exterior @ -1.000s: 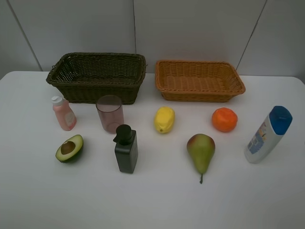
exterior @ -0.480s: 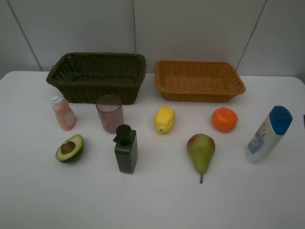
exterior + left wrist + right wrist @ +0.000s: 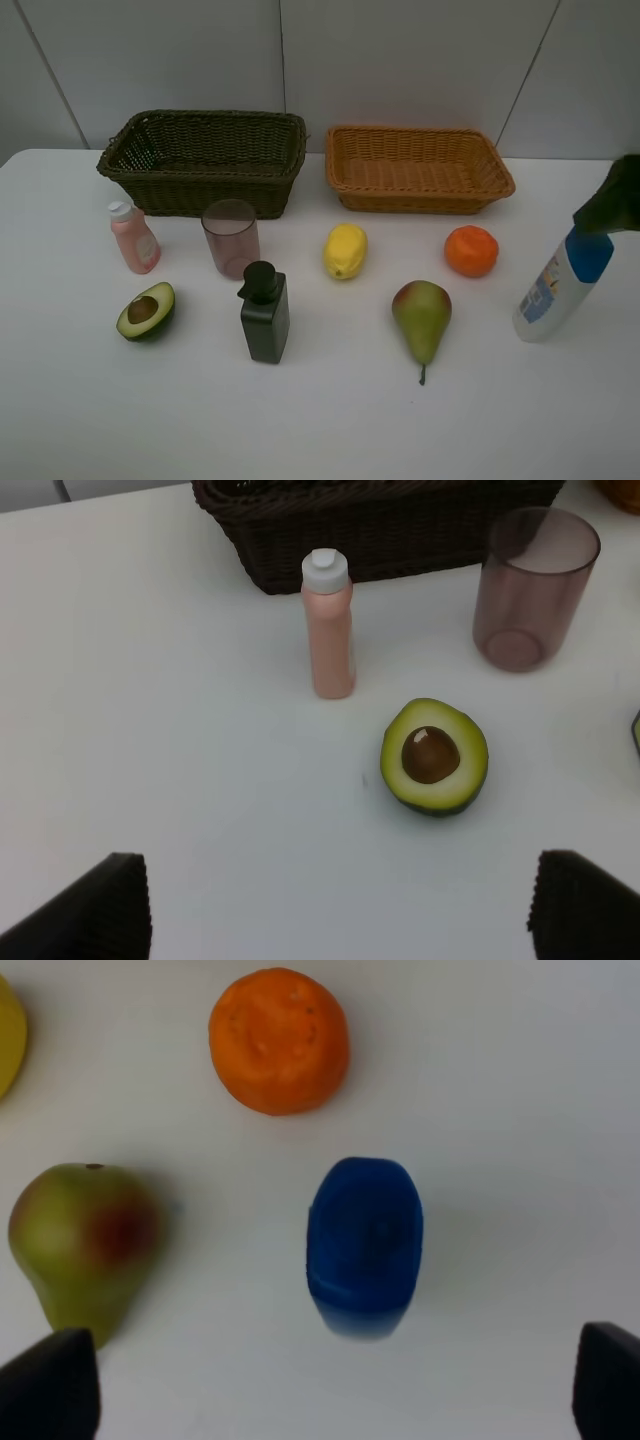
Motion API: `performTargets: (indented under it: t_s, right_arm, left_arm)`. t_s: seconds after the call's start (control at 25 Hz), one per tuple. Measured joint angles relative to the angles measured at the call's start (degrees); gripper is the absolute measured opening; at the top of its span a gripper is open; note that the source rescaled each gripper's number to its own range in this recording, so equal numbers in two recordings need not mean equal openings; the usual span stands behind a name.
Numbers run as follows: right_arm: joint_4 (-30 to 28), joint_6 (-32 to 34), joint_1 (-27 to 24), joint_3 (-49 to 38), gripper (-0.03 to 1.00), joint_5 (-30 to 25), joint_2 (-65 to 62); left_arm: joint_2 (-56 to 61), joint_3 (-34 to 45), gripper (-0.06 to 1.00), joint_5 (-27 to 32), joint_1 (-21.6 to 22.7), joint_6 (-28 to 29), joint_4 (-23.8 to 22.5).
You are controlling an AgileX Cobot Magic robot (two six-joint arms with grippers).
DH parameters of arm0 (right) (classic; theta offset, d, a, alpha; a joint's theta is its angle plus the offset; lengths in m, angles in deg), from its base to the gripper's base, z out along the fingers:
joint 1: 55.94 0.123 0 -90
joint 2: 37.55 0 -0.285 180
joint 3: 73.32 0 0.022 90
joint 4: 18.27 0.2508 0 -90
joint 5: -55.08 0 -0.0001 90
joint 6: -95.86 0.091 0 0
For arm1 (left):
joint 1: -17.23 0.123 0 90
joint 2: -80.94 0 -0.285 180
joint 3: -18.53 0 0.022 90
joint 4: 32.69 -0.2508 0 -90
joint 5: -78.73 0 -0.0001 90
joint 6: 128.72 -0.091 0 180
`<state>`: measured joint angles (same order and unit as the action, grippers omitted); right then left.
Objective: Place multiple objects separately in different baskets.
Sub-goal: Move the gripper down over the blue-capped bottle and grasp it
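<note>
On the white table stand a pink bottle (image 3: 133, 238), a pinkish cup (image 3: 231, 237), a black pump bottle (image 3: 265, 312) and a white bottle with a blue cap (image 3: 560, 285). An avocado half (image 3: 146, 311), lemon (image 3: 345, 250), pear (image 3: 421, 318) and orange (image 3: 471, 250) lie among them. My right gripper (image 3: 615, 195) is open above the blue cap (image 3: 365, 1230), not touching it. My left gripper (image 3: 338, 910) is open above the table near the avocado half (image 3: 434, 756); it is out of the exterior view. Both are empty.
A dark brown-green basket (image 3: 200, 195) and an orange-tan basket (image 3: 420, 203) stand side by side at the back of the table; nothing shows inside either. A grey panelled wall rises behind them.
My right gripper has come into the exterior view from the right edge and now hangs over the white bottle's cap. No object has moved.
</note>
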<state>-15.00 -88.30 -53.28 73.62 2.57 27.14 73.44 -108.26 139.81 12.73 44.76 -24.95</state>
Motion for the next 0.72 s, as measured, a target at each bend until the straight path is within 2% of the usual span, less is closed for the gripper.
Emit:
performTargets:
  t_s: [0.52,0.72]
  right_arm:
    - [0.26,-1.24,0.0,0.06,1.0,7.31,15.42]
    - [0.26,-1.3,0.0,0.08,1.0,8.29,19.75]
  left_arm:
    - [0.0,0.0,1.0,0.0,0.0,0.0,0.0]
    - [0.0,0.0,1.0,0.0,0.0,0.0,0.0]
